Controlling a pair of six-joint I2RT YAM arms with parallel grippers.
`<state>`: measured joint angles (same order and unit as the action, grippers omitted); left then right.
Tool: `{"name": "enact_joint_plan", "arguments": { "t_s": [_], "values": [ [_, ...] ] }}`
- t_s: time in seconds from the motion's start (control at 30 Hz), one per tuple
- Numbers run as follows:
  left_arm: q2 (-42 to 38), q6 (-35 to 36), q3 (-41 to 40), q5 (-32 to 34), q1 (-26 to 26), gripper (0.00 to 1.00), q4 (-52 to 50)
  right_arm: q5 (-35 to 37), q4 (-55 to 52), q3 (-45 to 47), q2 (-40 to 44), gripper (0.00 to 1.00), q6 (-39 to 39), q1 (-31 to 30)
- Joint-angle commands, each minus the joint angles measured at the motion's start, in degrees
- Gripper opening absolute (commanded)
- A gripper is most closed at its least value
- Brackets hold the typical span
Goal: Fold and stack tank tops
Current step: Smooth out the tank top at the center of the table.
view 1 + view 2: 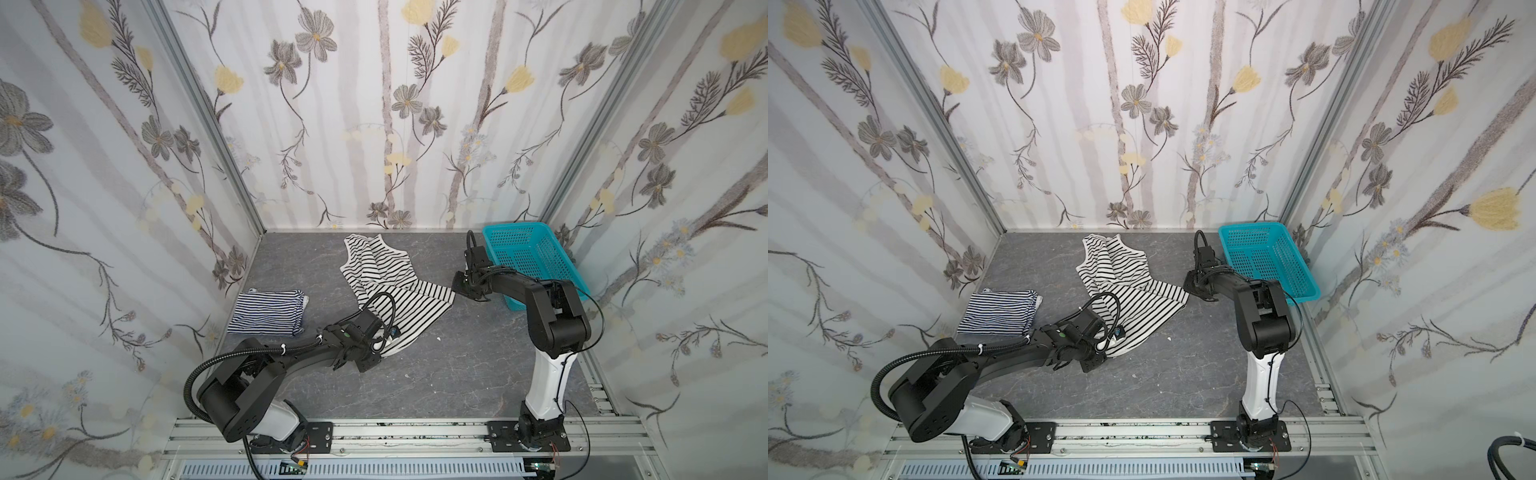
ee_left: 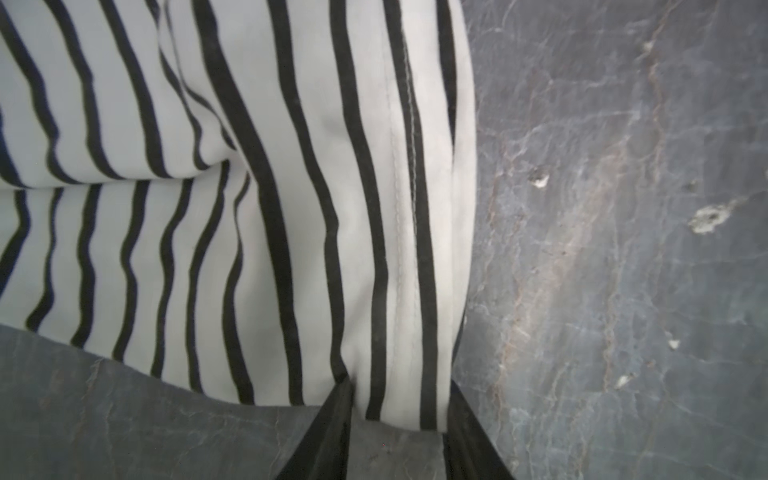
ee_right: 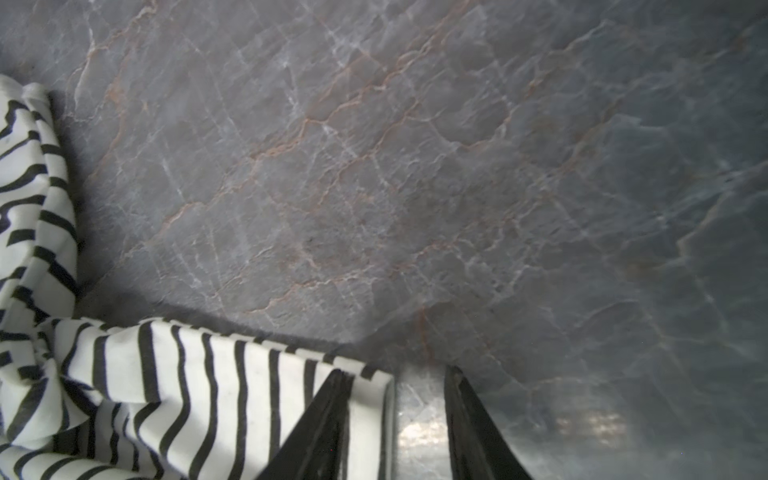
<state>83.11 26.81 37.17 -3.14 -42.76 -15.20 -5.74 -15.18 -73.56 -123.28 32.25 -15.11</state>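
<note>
The white tank top with wide black stripes [image 1: 386,282] lies spread and rumpled in the middle of the grey table, seen in both top views. My left gripper [image 2: 399,386] is at its near hem corner. Its fingers stand apart, the hem fills the space between them, and the table shows behind. My right gripper [image 3: 399,374] is at the top's right corner [image 3: 370,386]. That corner lies against one finger, with a bare gap to the other. The finely striped navy tank top [image 1: 268,313] lies folded at the left, apart from both grippers.
A turquoise perforated basket [image 1: 532,257] stands at the back right, just behind the right arm [image 1: 552,316]. Flowered walls close the table in on the left, back and right. The left arm [image 1: 266,365] reaches low across the near left part of the table [image 1: 436,374].
</note>
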Motion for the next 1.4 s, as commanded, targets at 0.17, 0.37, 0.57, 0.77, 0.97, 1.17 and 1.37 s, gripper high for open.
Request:
{"name": "enact_joint_plan", "arguments": {
  "t_s": [0.17, 0.37, 0.57, 0.77, 0.97, 1.17, 1.37],
  "values": [
    [-4.6, 1.3, -1.5, 8.9, 0.1, 0.24, -1.4, -3.3, -0.4, 1.8, 0.8, 0.37, -0.5, -2.1],
    [-10.8, 5.4, -1.1, 11.9, 2.9, 0.17, -1.5, -3.3, 1.0, 4.6, 6.1, 0.00, 0.2, -2.4],
    [-18.7, 18.3, -2.4, 11.6, 8.7, 0.20, -6.4, -2.1, 0.5, 11.2, 16.8, 0.00, 1.4, -4.2],
    [-22.3, 24.1, -1.5, 7.4, 15.7, 0.20, -10.5, -0.5, 0.4, 18.1, 25.3, 0.00, 3.8, -8.7],
    [-22.7, 15.2, 0.5, -7.7, 15.4, 0.62, -15.7, 0.9, 1.6, 23.1, 26.9, 0.00, 5.5, -10.3],
    [-20.9, 9.4, -3.0, -9.7, 9.9, 0.69, -13.0, 1.8, 2.1, 25.1, 27.8, 0.00, 6.1, -10.2],
    [-17.1, 7.1, -4.8, -6.6, 6.4, 0.70, -6.4, 1.3, 2.9, 25.2, 26.5, 0.00, 6.5, -10.3]
  ]
}}
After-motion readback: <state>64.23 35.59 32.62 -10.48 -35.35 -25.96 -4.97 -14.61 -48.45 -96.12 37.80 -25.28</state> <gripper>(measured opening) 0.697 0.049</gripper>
